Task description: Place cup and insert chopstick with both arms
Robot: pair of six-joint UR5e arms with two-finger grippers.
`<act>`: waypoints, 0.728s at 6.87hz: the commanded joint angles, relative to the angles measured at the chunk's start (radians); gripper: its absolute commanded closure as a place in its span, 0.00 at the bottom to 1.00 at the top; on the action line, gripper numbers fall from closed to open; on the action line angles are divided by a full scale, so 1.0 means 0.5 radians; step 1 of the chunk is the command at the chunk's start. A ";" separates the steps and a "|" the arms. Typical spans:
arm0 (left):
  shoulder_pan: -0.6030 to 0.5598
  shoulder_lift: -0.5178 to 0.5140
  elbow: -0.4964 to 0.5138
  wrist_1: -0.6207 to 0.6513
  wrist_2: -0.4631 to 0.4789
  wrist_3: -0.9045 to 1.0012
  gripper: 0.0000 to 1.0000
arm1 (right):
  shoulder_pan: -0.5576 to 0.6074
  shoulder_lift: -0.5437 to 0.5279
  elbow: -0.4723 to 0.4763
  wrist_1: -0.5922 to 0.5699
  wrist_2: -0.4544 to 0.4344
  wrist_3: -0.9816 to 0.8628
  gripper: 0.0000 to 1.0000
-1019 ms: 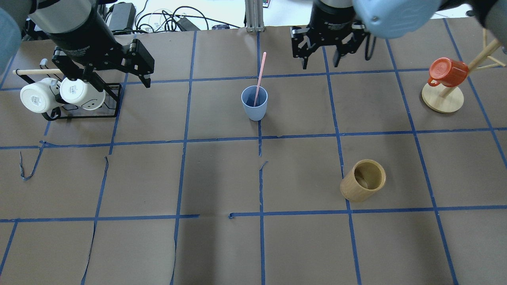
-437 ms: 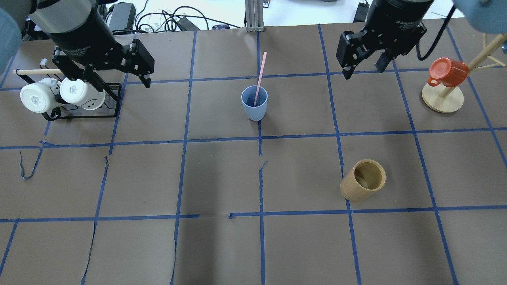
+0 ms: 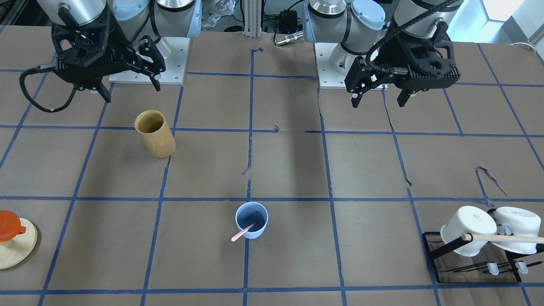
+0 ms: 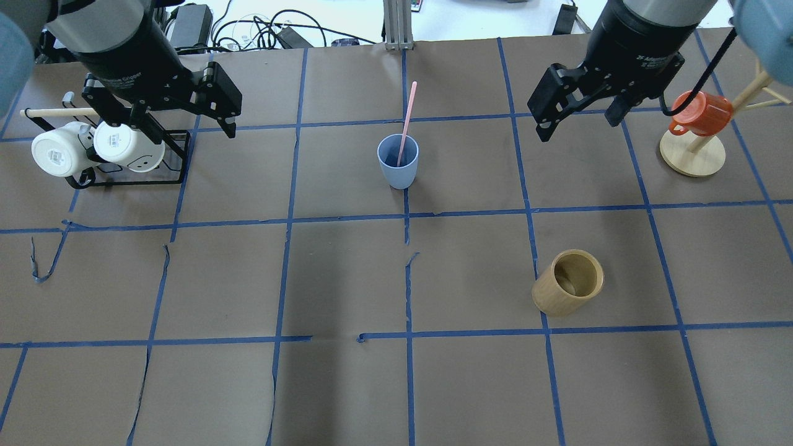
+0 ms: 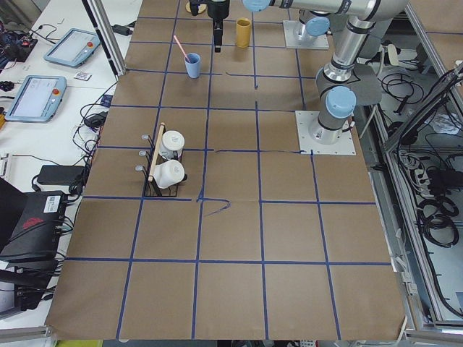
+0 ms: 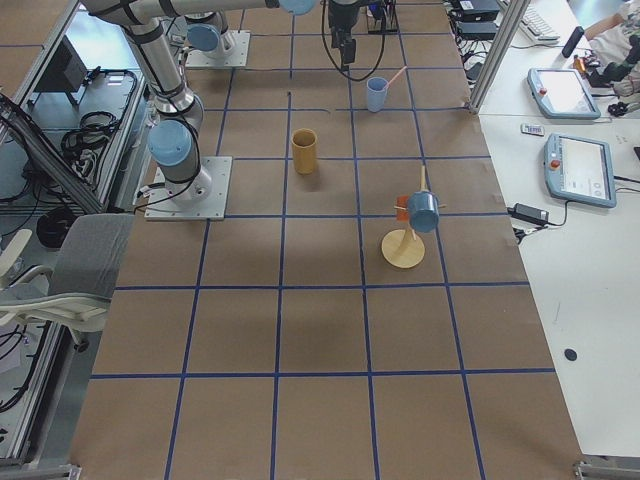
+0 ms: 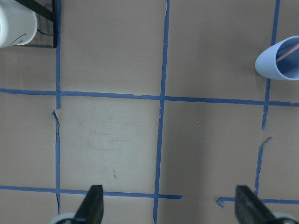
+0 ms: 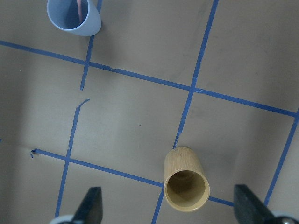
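The light-blue cup (image 4: 398,162) stands upright near the middle of the table's far half, also seen in the front view (image 3: 251,220). The pale pink chopstick (image 4: 406,121) leans inside it, its upper end sticking out over the rim (image 3: 243,233). My left gripper (image 4: 192,133) is open and empty, raised well left of the cup, nearer the robot than the mug rack. My right gripper (image 4: 579,127) is open and empty, raised well right of the cup. The cup shows at the top right of the left wrist view (image 7: 280,60) and at the top left of the right wrist view (image 8: 74,17).
A tan bamboo cylinder (image 4: 569,283) stands on the right, nearer the robot. A black rack with two white mugs (image 4: 93,148) and a wooden dowel (image 4: 56,113) sits far left. An orange mug (image 4: 700,114) hangs on a wooden stand far right.
My right gripper has swung from just right of the cup's far side out to the right, towards the orange mug. The left gripper, cup and chopstick have not moved.
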 commanded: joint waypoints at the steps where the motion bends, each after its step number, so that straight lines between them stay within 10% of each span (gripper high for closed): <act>1: 0.000 0.000 -0.001 -0.001 0.000 0.000 0.00 | -0.004 -0.065 0.062 -0.006 -0.010 0.054 0.00; 5: 0.003 0.000 -0.001 -0.001 0.000 0.000 0.00 | -0.001 -0.065 0.062 -0.149 -0.225 0.337 0.00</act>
